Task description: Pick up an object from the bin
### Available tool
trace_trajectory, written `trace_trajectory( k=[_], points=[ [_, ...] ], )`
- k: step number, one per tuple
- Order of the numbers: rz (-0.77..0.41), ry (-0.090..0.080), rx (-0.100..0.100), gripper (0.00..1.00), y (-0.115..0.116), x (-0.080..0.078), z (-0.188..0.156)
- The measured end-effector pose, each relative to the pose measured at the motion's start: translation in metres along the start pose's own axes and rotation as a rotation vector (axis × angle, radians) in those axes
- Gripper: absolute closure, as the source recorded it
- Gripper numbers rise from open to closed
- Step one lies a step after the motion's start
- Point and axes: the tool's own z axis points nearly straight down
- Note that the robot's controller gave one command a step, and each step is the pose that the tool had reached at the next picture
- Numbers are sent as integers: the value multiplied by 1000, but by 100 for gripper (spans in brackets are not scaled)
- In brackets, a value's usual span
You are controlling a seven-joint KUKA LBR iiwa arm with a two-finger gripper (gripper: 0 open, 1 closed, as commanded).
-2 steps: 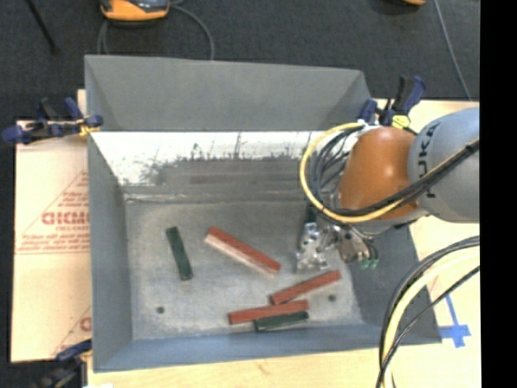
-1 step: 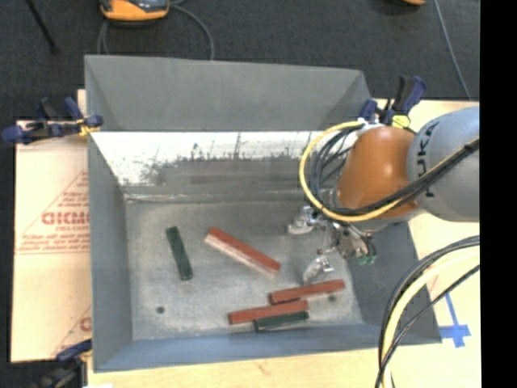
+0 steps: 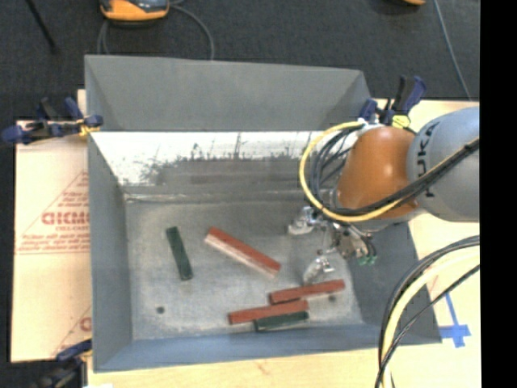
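My gripper [image 3: 317, 268] hangs low at the right side of the bin, beneath the arm's orange cover. Just under its tip lies a short red block [image 3: 307, 292], with nothing visibly held. A longer red block [image 3: 267, 313] and a dark green block [image 3: 282, 322] lie side by side a little nearer the front wall. Left of the gripper, a red and tan block [image 3: 242, 251] rests diagonally on the bin floor.
Another dark green block [image 3: 178, 254] lies apart at the left of the floor. A small dark speck [image 3: 160, 310] sits near the front left. The arm and its cables cover the bin's right wall.
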Motion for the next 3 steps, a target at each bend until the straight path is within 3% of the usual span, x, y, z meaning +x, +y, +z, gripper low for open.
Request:
trace_trajectory(
  k=[1,2,3],
  points=[
    [6,23,2,100,64,-8,-2],
    [6,23,2,100,64,-8,-2],
    [-20,24,-3,100,80,-16,-121]
  ],
)
